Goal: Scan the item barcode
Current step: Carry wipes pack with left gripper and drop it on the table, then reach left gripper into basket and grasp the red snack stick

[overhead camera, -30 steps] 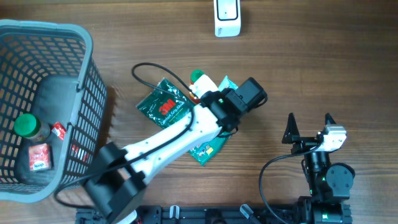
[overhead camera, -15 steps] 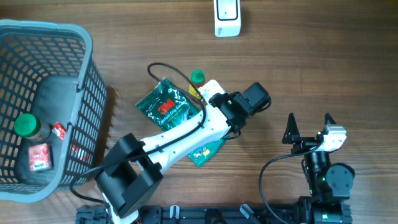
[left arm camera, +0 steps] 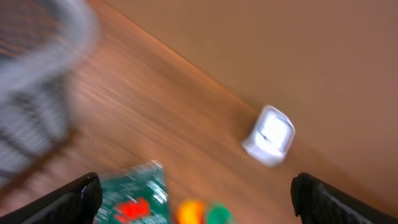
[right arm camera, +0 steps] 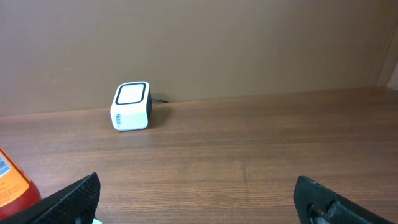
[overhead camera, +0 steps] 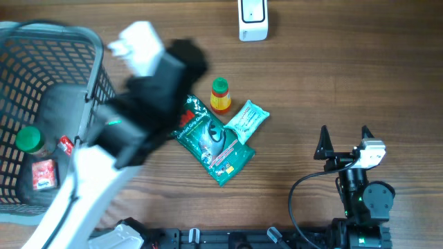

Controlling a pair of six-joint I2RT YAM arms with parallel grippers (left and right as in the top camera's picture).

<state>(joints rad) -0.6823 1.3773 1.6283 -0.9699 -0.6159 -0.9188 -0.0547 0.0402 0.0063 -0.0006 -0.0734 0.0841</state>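
Beside the basket [overhead camera: 52, 29] — left tool [left arm camera: 196, 190] spread wide; right tool [overhead camera: 344, 133] spread too

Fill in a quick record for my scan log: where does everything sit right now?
scanner: far edge, nothing held up to it
bottle: standing beside the packets
packets: overlapping pile, centre
basket: left side, holds a green-capped jar
left gripper: open, empty, arm blurred near basket
right gripper: open, empty, right side
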